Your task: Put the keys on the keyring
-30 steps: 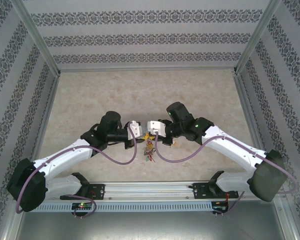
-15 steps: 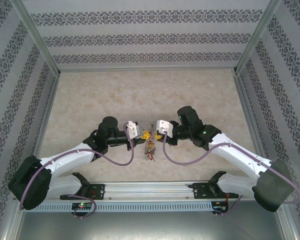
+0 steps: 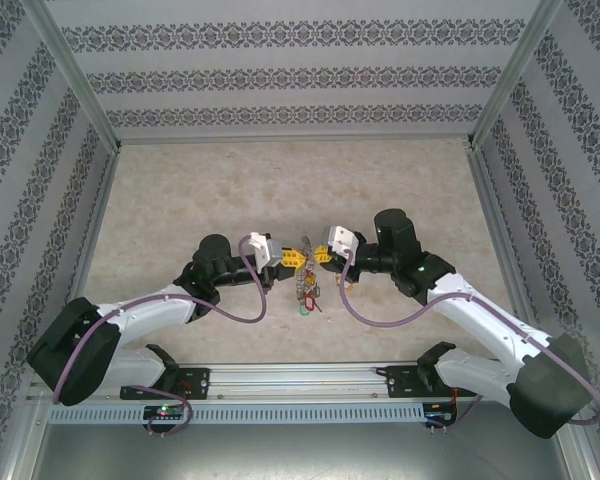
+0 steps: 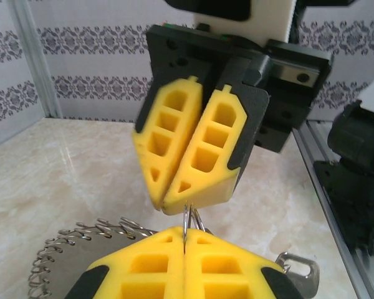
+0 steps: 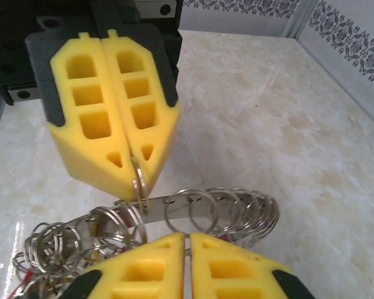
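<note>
left end effector clenches the keyring beside the right end effector mid-frame over a beige marbled worktop, patterned walls around; both arms reach inward, tips facing.

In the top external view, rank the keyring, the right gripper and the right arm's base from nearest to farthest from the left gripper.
1. keyring, pinched at the left gripper fingertips, mid-table.
2. right gripper, just across the ring, to its right.
3. right arm's base, near edge, lower right.
</note>
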`<control>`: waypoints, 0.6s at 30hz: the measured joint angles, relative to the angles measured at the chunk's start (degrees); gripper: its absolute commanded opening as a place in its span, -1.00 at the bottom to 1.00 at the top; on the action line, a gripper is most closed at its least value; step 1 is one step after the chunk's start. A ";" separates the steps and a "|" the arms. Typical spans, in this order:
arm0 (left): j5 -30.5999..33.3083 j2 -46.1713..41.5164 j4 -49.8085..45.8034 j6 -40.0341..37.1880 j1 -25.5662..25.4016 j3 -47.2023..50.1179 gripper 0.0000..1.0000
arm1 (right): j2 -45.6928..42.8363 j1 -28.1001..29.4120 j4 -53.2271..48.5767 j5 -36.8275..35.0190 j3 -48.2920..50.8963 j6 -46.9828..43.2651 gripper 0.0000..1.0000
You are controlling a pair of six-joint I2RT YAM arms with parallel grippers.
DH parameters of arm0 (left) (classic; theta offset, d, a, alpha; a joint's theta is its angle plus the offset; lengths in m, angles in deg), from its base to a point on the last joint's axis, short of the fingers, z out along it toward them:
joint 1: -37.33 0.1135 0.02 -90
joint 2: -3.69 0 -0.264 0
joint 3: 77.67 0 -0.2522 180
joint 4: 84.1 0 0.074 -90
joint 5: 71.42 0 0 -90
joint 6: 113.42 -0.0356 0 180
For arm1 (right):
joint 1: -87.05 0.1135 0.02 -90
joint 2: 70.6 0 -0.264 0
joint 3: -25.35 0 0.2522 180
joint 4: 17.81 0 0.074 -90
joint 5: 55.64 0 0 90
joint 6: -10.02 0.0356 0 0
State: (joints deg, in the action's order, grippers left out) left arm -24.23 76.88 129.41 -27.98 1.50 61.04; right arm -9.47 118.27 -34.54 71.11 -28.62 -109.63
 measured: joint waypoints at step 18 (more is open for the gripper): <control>5.25 0.33 4.37 7.91 0.33 -0.13 -1.00 | -0.35 7.80 -2.45 -4.15 -0.07 -1.57 -0.76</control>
State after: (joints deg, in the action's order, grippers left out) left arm -18.98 77.21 133.78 -20.07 1.83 60.90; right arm -9.82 126.07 -36.98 66.96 -28.68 -111.20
